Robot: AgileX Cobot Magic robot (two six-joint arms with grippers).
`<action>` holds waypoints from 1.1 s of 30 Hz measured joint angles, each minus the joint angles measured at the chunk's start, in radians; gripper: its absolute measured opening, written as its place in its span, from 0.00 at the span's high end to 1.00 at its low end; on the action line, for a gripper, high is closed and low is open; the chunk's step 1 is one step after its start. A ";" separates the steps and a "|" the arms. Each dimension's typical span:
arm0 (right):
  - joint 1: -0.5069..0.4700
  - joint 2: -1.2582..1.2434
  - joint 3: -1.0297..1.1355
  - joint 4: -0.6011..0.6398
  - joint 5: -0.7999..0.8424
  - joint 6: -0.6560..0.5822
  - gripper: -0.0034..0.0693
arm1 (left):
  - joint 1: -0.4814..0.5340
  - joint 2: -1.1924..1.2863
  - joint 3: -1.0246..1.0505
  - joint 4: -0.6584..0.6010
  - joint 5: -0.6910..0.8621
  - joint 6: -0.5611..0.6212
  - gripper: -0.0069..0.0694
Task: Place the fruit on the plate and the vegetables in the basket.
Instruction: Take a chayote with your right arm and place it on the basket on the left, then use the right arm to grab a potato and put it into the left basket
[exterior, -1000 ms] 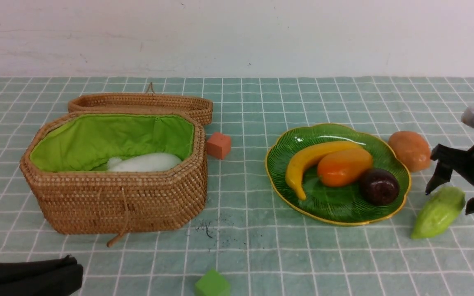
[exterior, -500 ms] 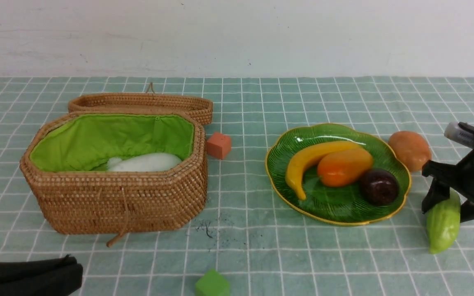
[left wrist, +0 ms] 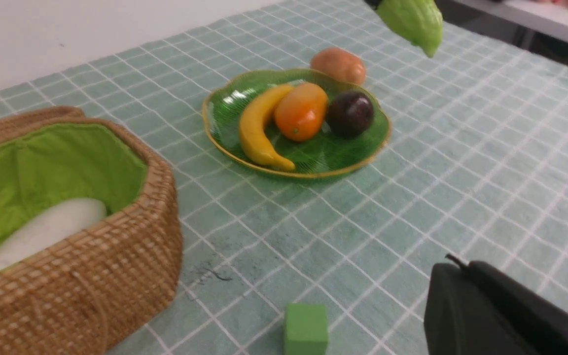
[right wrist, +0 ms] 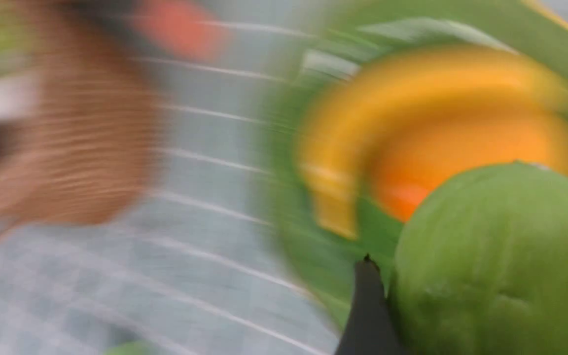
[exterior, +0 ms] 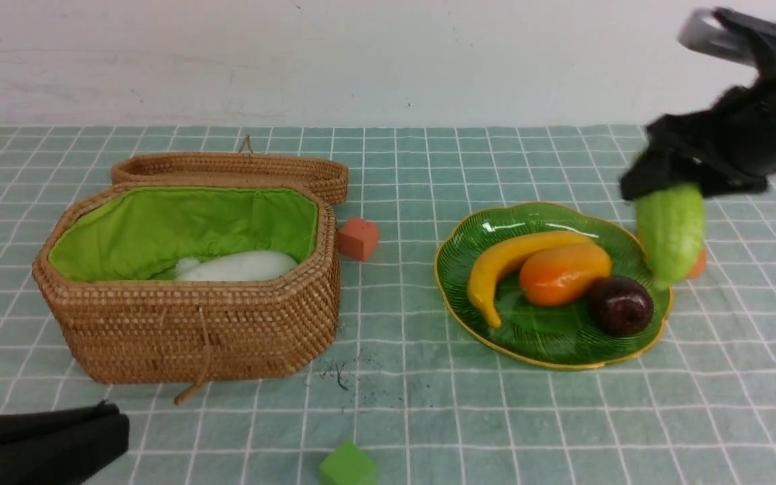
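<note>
right gripper [exterior: 671,183] jaws clamped on bumpy light-green gourd [exterior: 671,232] hanging below them, glossy green leaf-shaped glass plate [exterior: 563,367] under and leftward of jaws, left gripper [exterior: 108,434] jaws closed, woven brown wicker basket [exterior: 192,330] near, ahead of them

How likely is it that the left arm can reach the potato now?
Probably not: the potato lies past the plate on the far right, the right gripper holds the gourd in the air near it, and the left gripper is held high at near left.

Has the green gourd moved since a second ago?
Yes. The gourd rose off the cloth, up and leftward toward the plate, now partly hiding the potato.
</note>
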 joint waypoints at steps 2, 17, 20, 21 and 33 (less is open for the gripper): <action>0.097 0.029 -0.072 0.074 -0.020 -0.115 0.34 | 0.000 0.000 0.000 0.033 -0.048 -0.052 0.92; 0.584 0.562 -0.634 0.318 -0.452 -0.736 0.34 | 0.000 0.000 0.004 0.205 -0.106 -0.267 0.92; 0.618 0.623 -0.639 0.296 -0.534 -0.759 0.18 | 0.000 0.000 0.004 0.206 -0.099 -0.268 0.92; 0.620 0.632 -0.639 0.288 -0.537 -0.759 0.11 | 0.000 0.000 0.004 0.207 -0.099 -0.268 0.92; 0.524 0.329 -0.646 -0.224 -0.004 -0.250 0.30 | 0.000 0.000 0.004 0.210 0.009 -0.219 0.92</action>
